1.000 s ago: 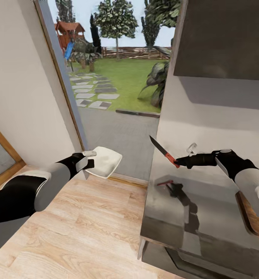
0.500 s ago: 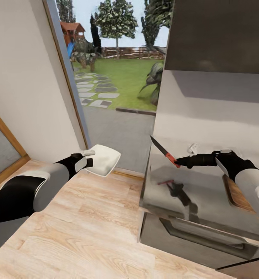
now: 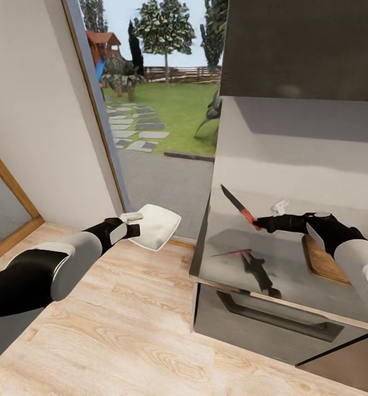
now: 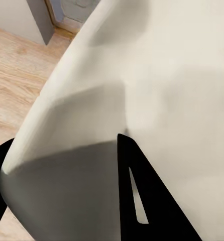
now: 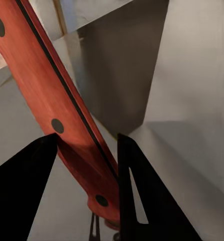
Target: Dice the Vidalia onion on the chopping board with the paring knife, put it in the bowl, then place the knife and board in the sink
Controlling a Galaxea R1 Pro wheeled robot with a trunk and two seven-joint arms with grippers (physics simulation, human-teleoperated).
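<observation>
bowl (image 3: 159,226) in left jaws, paring knife (image 3: 240,207) in right

Your right forearm covers much of the brown wooden chopping board (image 3: 322,263), the red-handled paring knife (image 5: 62,118) runs off the right wrist picture's edge, and the glossy white square bowl (image 4: 157,95) overflows the left wrist picture.

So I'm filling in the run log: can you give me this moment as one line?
left tool: holds white square bowl above wooden floor | right tool: holds red-handled paring knife over grey countertop | brown wooden chopping board: on countertop
</observation>
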